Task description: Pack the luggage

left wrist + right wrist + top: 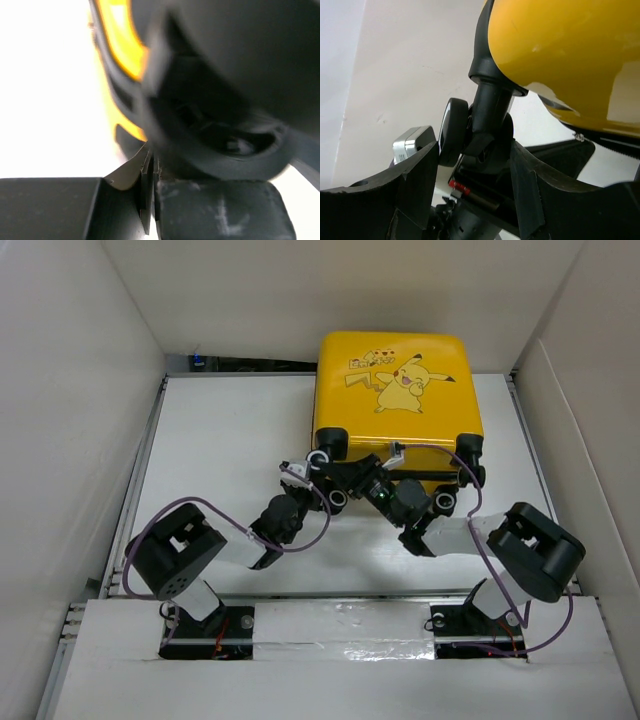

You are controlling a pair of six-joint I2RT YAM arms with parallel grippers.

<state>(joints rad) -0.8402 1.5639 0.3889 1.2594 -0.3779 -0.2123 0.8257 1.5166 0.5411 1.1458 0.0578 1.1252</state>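
One yellow luggage [400,390] far centre, left gripper [151,172] pressed together, right gripper [475,160] spread around one black wheel [452,130]

The luggage [400,415] has a smooth, glossy yellow hard shell that looks like plastic, with matt black trim [481,47]. At its near edge a wheel [453,131] is smooth black plastic with a faint sheen. Under the luggage the table [220,440] is matt white, lightly scuffed
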